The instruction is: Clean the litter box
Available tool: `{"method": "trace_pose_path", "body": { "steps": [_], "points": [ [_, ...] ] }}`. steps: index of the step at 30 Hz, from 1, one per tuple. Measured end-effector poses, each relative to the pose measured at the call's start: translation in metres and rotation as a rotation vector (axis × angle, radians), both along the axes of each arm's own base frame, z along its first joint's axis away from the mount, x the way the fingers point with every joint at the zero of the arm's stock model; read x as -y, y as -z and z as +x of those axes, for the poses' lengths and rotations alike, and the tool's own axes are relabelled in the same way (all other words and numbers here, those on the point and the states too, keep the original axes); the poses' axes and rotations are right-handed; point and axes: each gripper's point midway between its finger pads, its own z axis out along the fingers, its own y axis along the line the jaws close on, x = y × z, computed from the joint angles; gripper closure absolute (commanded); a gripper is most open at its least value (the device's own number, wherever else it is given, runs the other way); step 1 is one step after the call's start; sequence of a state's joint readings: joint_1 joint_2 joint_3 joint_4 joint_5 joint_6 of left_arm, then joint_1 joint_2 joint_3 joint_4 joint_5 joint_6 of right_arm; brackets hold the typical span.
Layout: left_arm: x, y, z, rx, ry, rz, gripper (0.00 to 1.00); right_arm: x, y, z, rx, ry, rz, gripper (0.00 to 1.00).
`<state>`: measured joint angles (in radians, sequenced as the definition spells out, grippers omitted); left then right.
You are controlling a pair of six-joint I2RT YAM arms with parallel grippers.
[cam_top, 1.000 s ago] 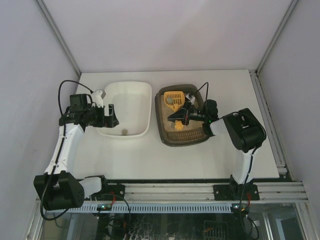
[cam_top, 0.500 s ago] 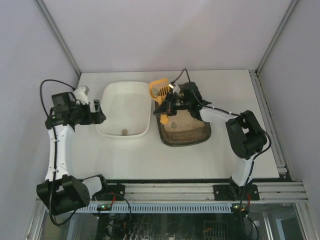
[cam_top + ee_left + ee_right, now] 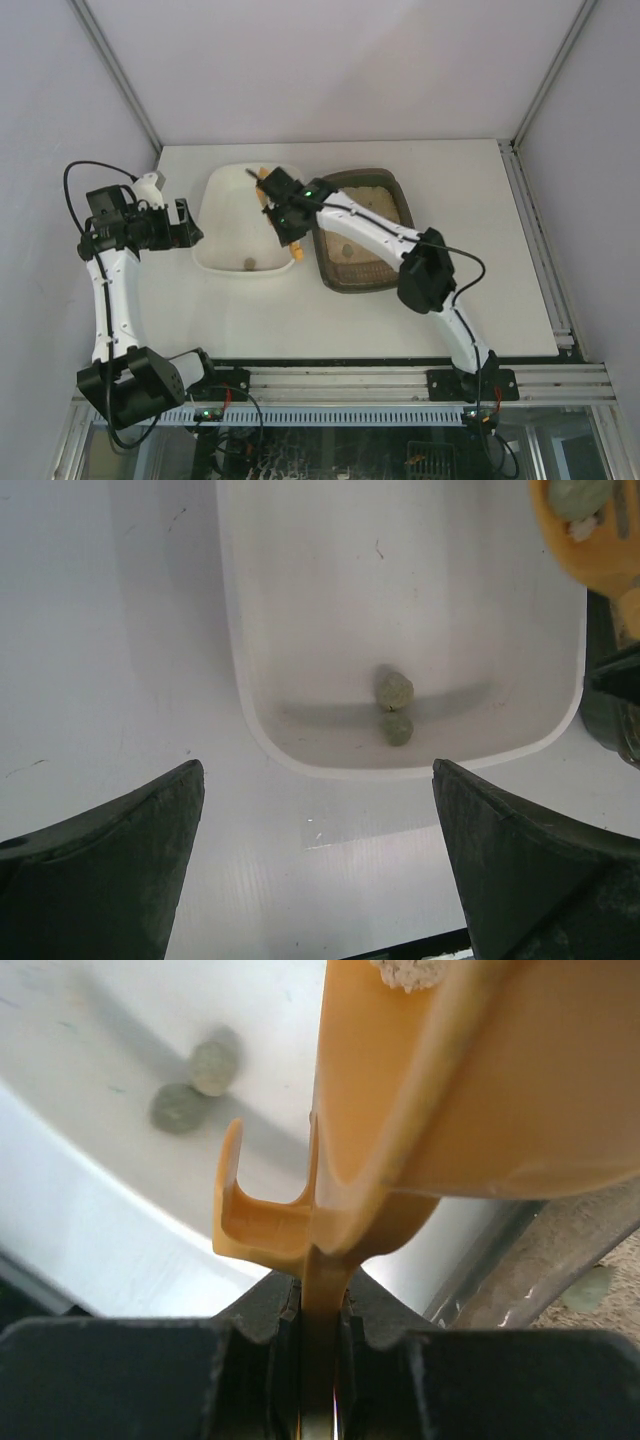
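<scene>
The litter box (image 3: 380,190), a dark brown tray of tan litter, lies right of centre. My right gripper (image 3: 284,222) reaches left of it and is shut on the handle of an orange scoop (image 3: 450,1080). The scoop hangs over the right side of the white tray (image 3: 225,205). In the left wrist view the scoop (image 3: 590,530) carries a grey-green clump. Two clumps (image 3: 393,692) lie on the white tray's floor, also seen from the right wrist (image 3: 213,1060). My left gripper (image 3: 186,224) stands open just left of the white tray, nothing between its fingers (image 3: 120,840).
The litter box's rim and litter (image 3: 590,1280) show at the lower right of the right wrist view. Grey enclosure walls close in the table at the back and sides. The right arm's forearm crosses over the litter box.
The right arm has swung the scoop left from the litter box to over the white tray. The left gripper has backed off leftwards from the white tray's rim, still open.
</scene>
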<state>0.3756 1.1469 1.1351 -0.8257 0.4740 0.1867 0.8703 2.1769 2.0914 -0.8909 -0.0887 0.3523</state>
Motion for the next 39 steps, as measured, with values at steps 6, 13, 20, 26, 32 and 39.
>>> {"method": "trace_pose_path", "body": {
  "steps": [6,13,20,26,32,39],
  "points": [
    [-0.002,0.001,-0.001,-0.002,-0.006,0.000,0.00,0.009,0.035,-0.010,0.147,-0.057,-0.357,1.00],
    [-0.002,0.003,-0.002,-0.005,-0.001,0.005,0.00,0.036,0.031,-0.010,0.278,-0.106,-0.584,1.00],
    [0.000,0.012,-0.007,-0.021,0.003,0.003,0.00,0.041,0.024,-0.002,0.411,-0.181,-0.689,1.00],
    [0.000,0.005,-0.010,0.011,0.005,0.021,0.00,0.044,0.028,0.000,0.502,-0.239,-0.787,1.00],
    [0.001,0.004,-0.011,0.017,0.011,0.024,0.00,0.049,0.008,0.004,0.539,-0.192,-0.768,1.00],
    [0.006,0.004,-0.010,0.017,0.028,0.020,0.00,0.073,-0.066,0.001,0.577,-0.061,-0.620,1.00]
  ]
}}
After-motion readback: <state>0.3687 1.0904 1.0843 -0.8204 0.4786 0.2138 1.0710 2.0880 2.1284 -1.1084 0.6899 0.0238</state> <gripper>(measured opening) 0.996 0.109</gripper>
